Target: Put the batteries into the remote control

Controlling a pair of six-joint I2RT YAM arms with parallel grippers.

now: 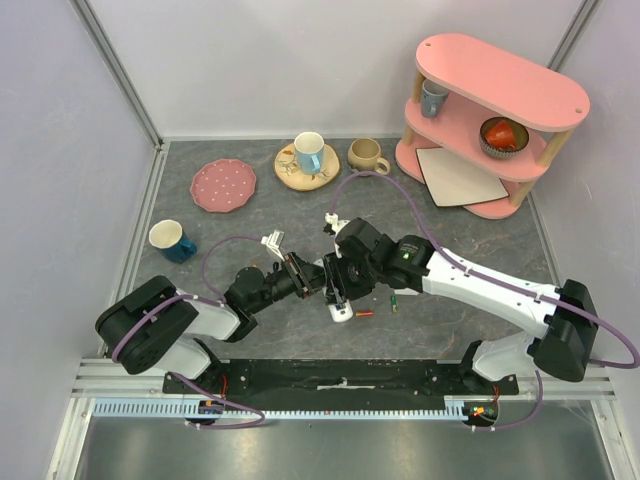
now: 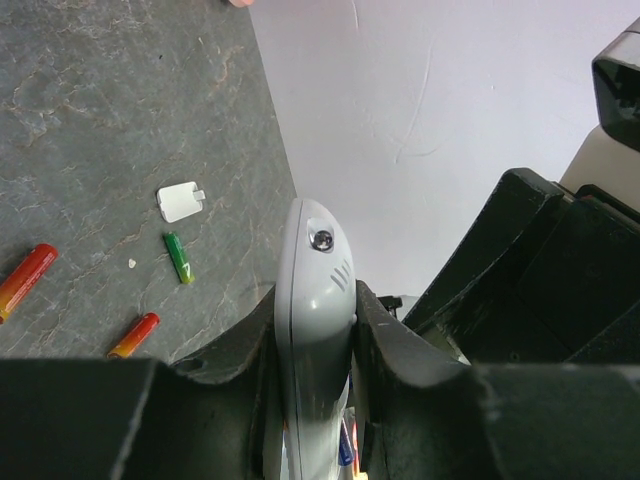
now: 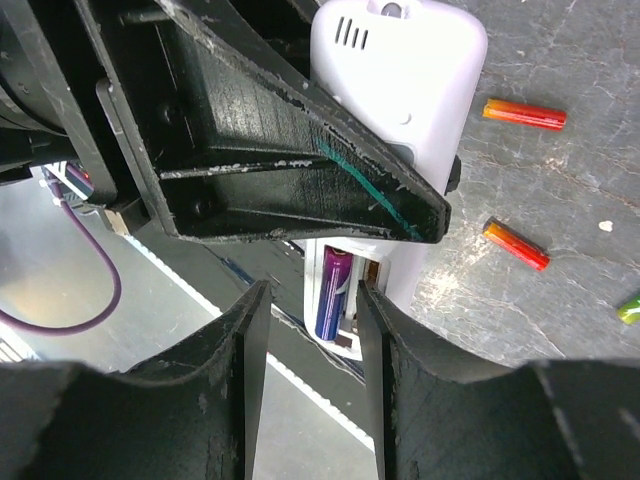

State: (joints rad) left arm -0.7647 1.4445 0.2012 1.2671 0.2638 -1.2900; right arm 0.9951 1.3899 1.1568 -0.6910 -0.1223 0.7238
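Black fingers (image 2: pixel 255 340) of the left gripper (image 2: pixel 314 330) pressed against both broad faces of the remote control (image 2: pixel 315 250), pinching it firmly. Narrow edge toward the wrist camera, rounded white end pointing away from the wrist, body held off the table (image 2: pixel 110 110).

Right gripper (image 3: pixel 310 295): fingers (image 3: pixel 245 340) spread, clear gap between them, pinching nothing. Through that gap the remote's open back compartment showed, with one blue-purple battery (image 3: pixel 332 290) lying lengthwise in a slot. Could not tell whether either fingertip touched the casing.

Top view: both grippers met nose to nose at mid-table, toward the near edge, with a white end of the remote showing just below them.

Loose on the grey stone-patterned surface beside the remote:
- one red-orange battery (image 3: pixel 524 114)
- a second red-orange battery (image 3: pixel 516 245), near the first but apart from it
- a green battery (image 2: pixel 179 257) a little farther out
- a small white flat piece with a tab (image 2: pixel 180 201), just beyond the green one, not touching it

Pink shelf (image 1: pixel 500 90) stood at the far right corner, well apart from the work.
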